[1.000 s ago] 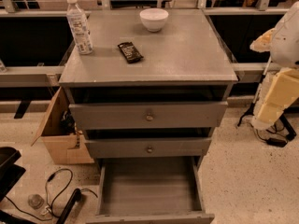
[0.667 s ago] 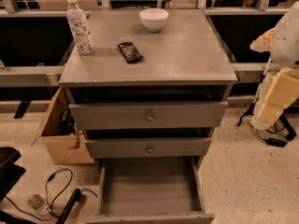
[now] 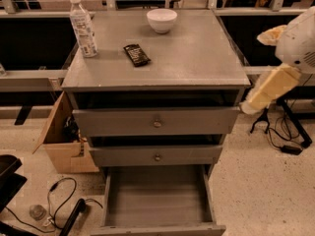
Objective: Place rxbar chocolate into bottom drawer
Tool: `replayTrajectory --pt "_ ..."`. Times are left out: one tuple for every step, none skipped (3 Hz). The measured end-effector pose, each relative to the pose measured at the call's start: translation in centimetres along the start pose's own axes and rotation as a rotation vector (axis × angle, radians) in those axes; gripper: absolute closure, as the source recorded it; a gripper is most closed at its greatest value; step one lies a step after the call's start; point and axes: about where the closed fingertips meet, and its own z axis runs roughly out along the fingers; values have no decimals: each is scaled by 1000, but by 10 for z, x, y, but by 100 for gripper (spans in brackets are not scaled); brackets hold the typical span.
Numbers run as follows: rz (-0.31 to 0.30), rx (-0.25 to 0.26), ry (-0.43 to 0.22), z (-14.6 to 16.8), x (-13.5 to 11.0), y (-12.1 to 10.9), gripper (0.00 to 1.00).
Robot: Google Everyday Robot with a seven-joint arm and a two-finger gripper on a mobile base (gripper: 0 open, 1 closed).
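Observation:
The rxbar chocolate (image 3: 137, 54) is a small flat black bar lying on the grey cabinet top (image 3: 197, 58), left of centre. The bottom drawer (image 3: 157, 198) is pulled open below the two knobbed drawers, and its plain grey inside holds nothing. Part of my arm (image 3: 275, 77), white and beige, hangs at the right edge beside the cabinet's right corner, well away from the bar. My gripper is in view there, open.
A white bowl (image 3: 162, 20) stands at the back of the cabinet top and a clear plastic bottle (image 3: 82, 27) at the back left. A cardboard box (image 3: 61, 141) sits on the floor to the left, with cables (image 3: 59, 200) near it. A stand and cables (image 3: 288, 132) are on the right.

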Motion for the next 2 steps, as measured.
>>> replayTrajectory --pt "83 48 -222 38 -36 -45 0" --pt "177 99 -415 75 -81 -100 0"
